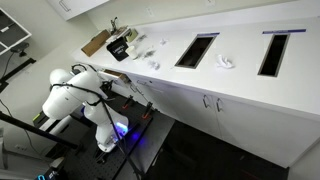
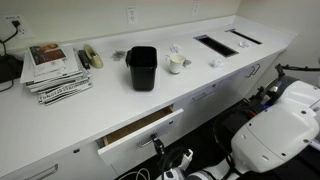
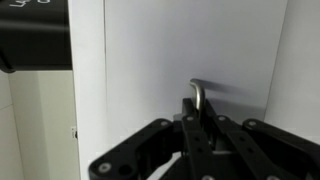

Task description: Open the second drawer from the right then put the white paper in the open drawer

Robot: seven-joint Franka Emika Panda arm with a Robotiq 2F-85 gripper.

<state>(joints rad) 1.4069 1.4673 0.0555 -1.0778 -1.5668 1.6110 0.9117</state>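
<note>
A: Drawer, where?
B: Shallow white flat-front drawer [image 2: 130, 138] with a light tan wood inside sits straight ahead of the black two-finger gripper [image 3: 200, 112]. It's partway out of the cabinet row, and the tan interior shows just above the gripper in an exterior view.
A: Gripper state?
B: Clenched. Wrist view shows the fingers pinched on the curved silver metal handle [image 3: 198, 92], and the drawer front fills the view behind it.
A: Paper?
B: White crumpled paper [image 1: 227, 62], or it looks like paper, is up on the flat white countertop [image 2: 100, 100]. That's above the gripper and well apart to one side, between two dark rectangular cutouts [image 1: 196, 50]. Too small to be sure.
A: Anything else up top?
B: Black plastic bin [image 2: 141, 68], upright on the counter above and behind the gripper. Small white cup [image 2: 176, 63] is just beside it. Stack of printed magazines [image 2: 55, 72] is farther off on the bin's other side.
A: Arm?
B: White robot arm [image 1: 75, 95] is low in front of the cabinets, reaching in to the drawer.
</note>
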